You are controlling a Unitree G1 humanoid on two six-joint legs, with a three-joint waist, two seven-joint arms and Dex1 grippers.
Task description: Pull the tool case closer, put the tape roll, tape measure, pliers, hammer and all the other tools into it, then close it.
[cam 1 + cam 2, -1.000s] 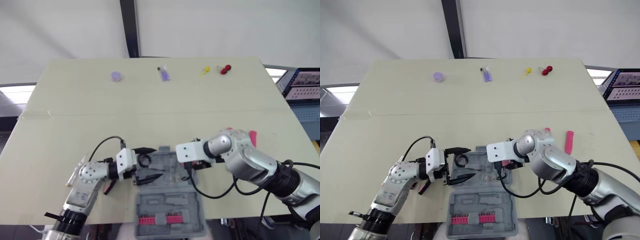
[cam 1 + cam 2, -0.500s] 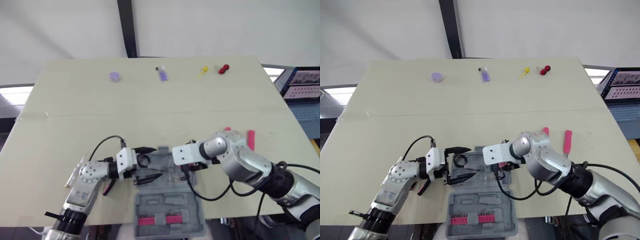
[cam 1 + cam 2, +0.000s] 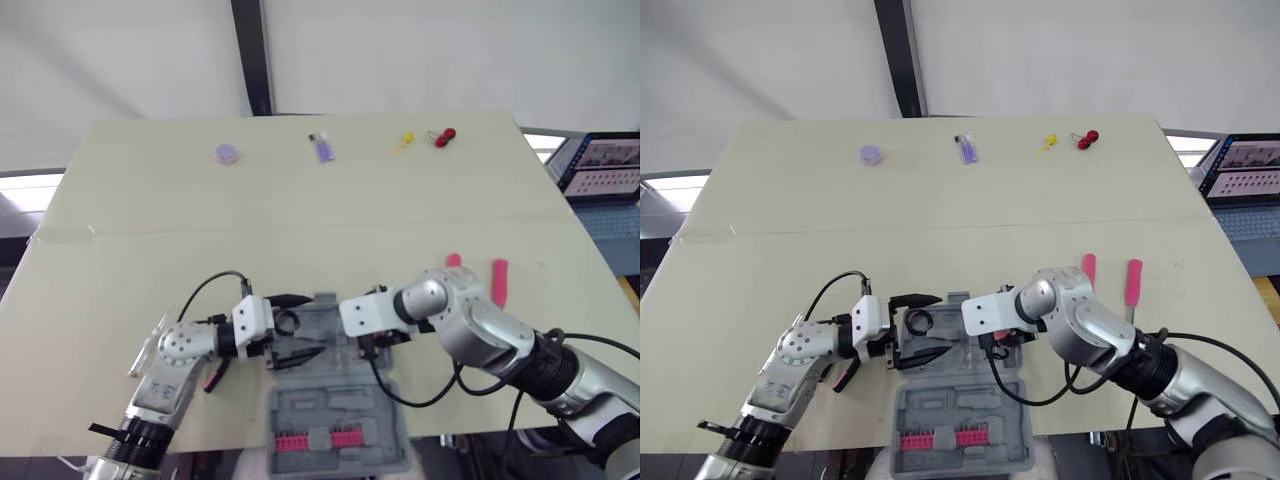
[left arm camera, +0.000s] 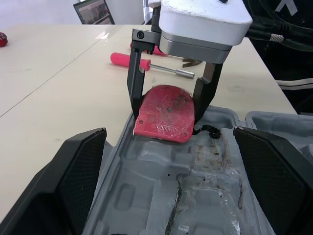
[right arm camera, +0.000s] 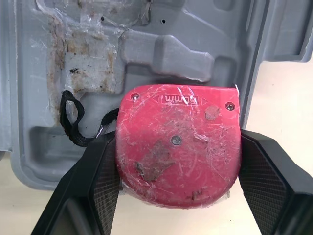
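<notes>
The grey tool case (image 3: 340, 400) lies open at the table's front edge, its lid toward me holding a row of red bits (image 3: 320, 440). My right gripper (image 5: 178, 161) is shut on the red tape measure (image 5: 176, 127), which it holds low over the case's right rim. The measure's black strap (image 5: 71, 117) trails into a recess of the tray. My left gripper (image 3: 300, 325) is at the left side of the case, open, with nothing between its fingers. In the left wrist view the tape measure (image 4: 165, 113) hangs in the right gripper's fingers (image 4: 137, 93) just beyond the tray.
A pink-handled screwdriver and a pink-handled hammer lie to the right of the case. A pink-handled tool (image 3: 213, 378) pokes out beneath my left arm, next to a clear object (image 3: 145, 345). Small purple (image 3: 227, 153), yellow (image 3: 405, 141) and red (image 3: 445, 135) items sit along the far edge.
My right gripper has carried the tape measure a little left and down toward the case, uncovering more of the screwdriver and the hammer behind it. The left gripper has stayed put.
</notes>
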